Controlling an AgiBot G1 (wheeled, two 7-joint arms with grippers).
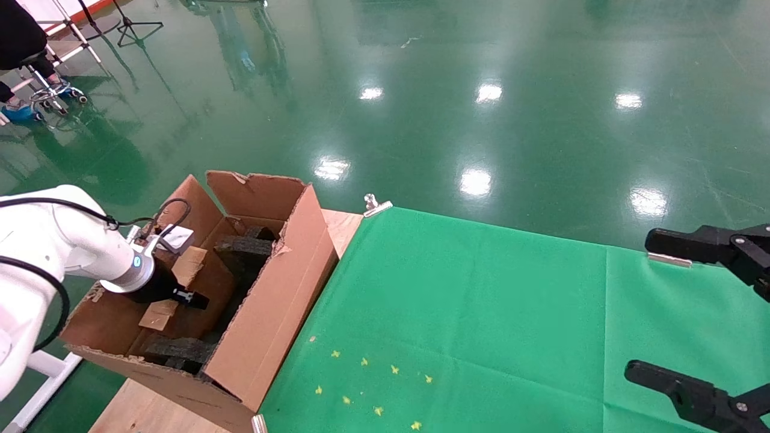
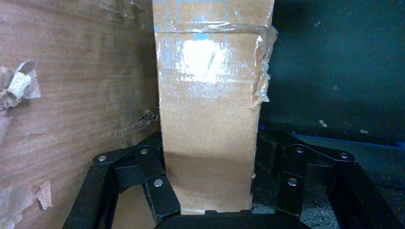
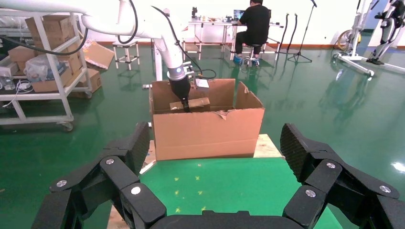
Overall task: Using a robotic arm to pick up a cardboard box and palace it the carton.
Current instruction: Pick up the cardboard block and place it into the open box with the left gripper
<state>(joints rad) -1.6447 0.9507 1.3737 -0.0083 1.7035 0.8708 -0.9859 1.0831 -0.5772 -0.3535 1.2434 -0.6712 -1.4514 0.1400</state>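
1. The robotic arm (image 1: 66, 252) reaches into the carton (image 1: 271, 300).
2. The left gripper (image 2: 207, 191) is clamped on the cardboard box (image 2: 210, 109), held inside the carton above the black foam blocks (image 1: 243, 249).
3. The right gripper (image 3: 215, 176) hangs wide open and empty above the green cloth (image 1: 481, 313).

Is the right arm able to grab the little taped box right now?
Probably not. The right pincer sits open over the far side of the green cloth, while the cardboard box is inside the carton, already clamped by the left pincer.

Right gripper (image 3: 212, 157) spread wide before the carton (image 3: 208, 132), cardboard box (image 3: 193, 104) seemingly clamped by the robotic arm (image 3: 165, 45).
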